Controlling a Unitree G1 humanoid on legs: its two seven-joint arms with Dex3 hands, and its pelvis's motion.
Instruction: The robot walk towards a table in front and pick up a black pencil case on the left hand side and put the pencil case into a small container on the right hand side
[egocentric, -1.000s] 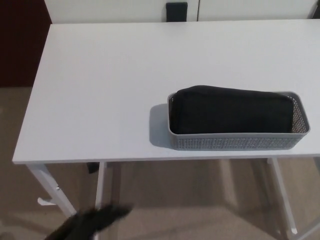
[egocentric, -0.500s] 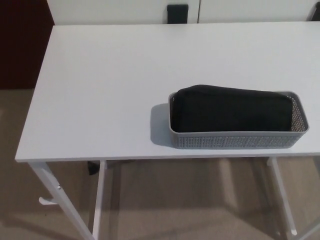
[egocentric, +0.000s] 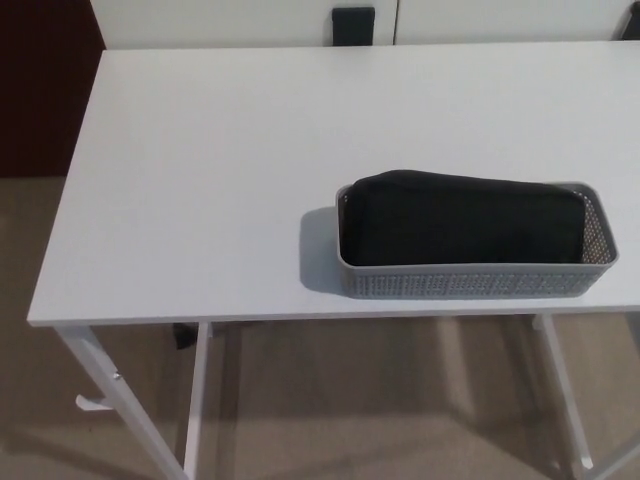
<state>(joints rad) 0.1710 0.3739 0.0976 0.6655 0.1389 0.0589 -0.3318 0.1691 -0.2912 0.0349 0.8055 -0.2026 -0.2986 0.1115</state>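
The black pencil case (egocentric: 462, 218) lies lengthwise inside the small grey mesh container (egocentric: 470, 281), filling most of it. The container stands on the right part of the white table (egocentric: 200, 180), close to its front edge. Neither of my hands shows in the head view.
White table legs (egocentric: 195, 400) and a beige floor (egocentric: 380, 400) fill the bottom of the picture. A dark wall panel (egocentric: 45, 90) is at the far left. A small black object (egocentric: 354, 22) sits behind the table's back edge.
A second ago my left hand showed at the bottom left below the table edge. It has dropped out of view. The pencil case and container have not moved.
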